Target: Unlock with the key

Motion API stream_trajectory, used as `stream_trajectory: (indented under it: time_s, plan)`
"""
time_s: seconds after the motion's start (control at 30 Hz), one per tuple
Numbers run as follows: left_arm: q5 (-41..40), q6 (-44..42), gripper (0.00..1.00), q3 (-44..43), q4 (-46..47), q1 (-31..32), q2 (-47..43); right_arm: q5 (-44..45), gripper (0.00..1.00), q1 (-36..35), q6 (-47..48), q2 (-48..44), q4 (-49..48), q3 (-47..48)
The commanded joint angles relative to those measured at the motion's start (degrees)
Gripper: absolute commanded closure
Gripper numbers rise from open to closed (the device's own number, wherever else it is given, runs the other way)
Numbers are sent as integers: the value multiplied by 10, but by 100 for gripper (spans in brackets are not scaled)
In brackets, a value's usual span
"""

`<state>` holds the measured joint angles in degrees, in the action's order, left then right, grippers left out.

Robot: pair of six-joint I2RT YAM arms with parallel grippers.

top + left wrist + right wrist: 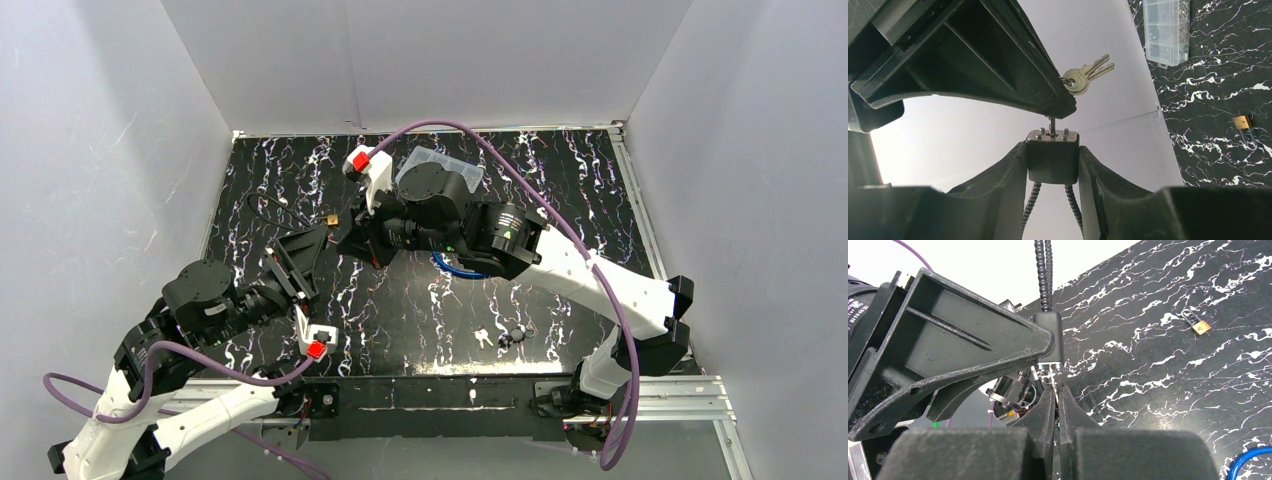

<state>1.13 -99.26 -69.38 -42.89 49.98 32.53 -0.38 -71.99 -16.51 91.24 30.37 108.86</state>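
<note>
**Key in the lock, both pincers engaged**

On your left, the left pincer [1053,152] clamps the black lock [1052,169]. The right pincer [1057,390] pinches the key [1052,124] entering its face (spare keys [1088,75] dangle). Below lies the black marbled table [420,310], enclosed by white walls [420,60].

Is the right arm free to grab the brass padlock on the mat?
Probably not yet: the right fingers are pinched on the key in the black lock the left fingers hold. The brass padlock itself lies clear.
</note>
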Motion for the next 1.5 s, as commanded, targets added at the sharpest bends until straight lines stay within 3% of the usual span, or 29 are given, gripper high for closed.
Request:
stream_trajectory:
  time_s: [0.0, 0.27, 0.43, 0.8, 1.0, 1.47]
  plan:
    - [67, -18, 100, -13, 22, 3, 16, -10, 99, -10, 0, 11, -28, 17]
    - [56, 49, 100, -39, 25, 3, 41, 35, 99, -24, 17, 36, -28, 54]
    - [41, 96, 100, -58, 34, 3, 58, 43, 99, -29, 13, 23, -68, 16]
    - [80, -59, 100, 27, 15, 3, -3, -19, 99, -29, 18, 30, -69, 49]
    - [73, -66, 100, 22, 35, 3, 10, -51, 99, -24, -16, 34, -66, 59]
    - [-2, -52, 100, 37, 82, 3, 20, 52, 99, -26, -42, 42, -105, 47]
